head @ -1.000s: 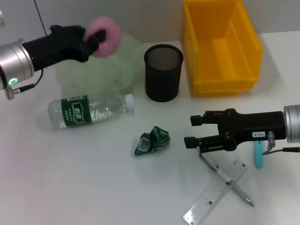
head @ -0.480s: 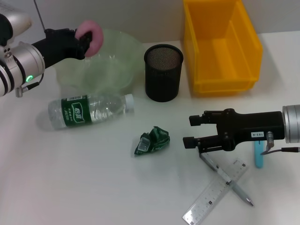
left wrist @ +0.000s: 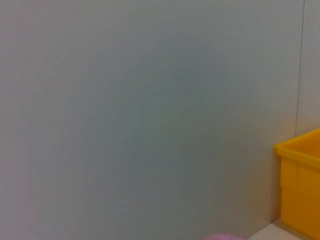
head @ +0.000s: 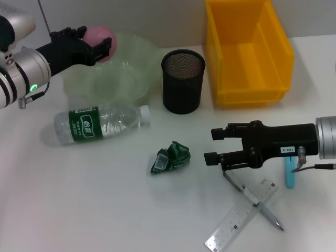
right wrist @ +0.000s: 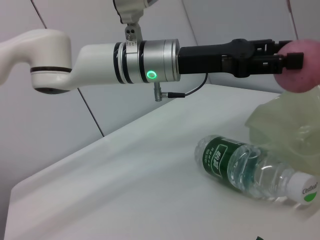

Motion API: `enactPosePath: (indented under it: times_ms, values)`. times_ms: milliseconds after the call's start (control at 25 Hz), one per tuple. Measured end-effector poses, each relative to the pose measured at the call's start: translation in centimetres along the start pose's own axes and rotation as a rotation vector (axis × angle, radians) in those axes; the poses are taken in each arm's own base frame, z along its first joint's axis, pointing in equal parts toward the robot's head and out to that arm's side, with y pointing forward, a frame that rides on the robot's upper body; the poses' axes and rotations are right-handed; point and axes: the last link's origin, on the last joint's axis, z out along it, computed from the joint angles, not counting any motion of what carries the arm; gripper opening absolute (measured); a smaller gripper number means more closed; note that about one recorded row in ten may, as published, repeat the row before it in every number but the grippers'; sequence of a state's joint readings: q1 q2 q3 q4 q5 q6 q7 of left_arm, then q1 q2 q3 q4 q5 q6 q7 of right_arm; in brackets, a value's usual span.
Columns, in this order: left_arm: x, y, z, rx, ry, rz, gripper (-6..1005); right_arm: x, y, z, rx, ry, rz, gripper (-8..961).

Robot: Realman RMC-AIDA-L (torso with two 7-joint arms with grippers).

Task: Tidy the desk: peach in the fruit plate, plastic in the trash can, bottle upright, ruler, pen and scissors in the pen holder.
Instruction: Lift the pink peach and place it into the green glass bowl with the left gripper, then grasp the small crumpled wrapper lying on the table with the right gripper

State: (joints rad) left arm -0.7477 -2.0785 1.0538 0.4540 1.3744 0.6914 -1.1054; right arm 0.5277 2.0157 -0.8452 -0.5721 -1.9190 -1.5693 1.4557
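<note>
left gripper (head: 100,46) fingers releasing peach (head: 98,35) above fruit plate (head: 126,79), right gripper (head: 211,146) fingers spread

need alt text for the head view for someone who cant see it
The left tool is releasing a pink peach above the far edge of a pale green plate. A bottle lies on its side by a black mesh holder and a yellow bin. The right tool hovers open near a pen and ruler.
</note>
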Motion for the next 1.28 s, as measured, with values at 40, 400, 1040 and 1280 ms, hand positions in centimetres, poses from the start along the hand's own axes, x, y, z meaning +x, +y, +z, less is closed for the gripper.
enactPosePath:
  times_ms: [40,400,1040,1280]
  values:
    - [0.0,0.0,0.0,0.0,0.0,0.0,599,0.0,0.0,0.0,0.0,0.0,0.0,832]
    - [0.1,0.0,0.1,0.0,0.002,0.006,787,-0.2,0.0,0.1,-0.003,0.0,-0.004,831]
    - [1.7,1.0,-1.1,-0.141,0.108,-0.114,815,-0.2,-0.1,0.2,0.007,-0.002,0.002,832]
    - [2.7,2.0,-3.6,-0.308,0.181,-0.197,815,-0.2,-0.1,0.2,0.003,-0.002,-0.001,832]
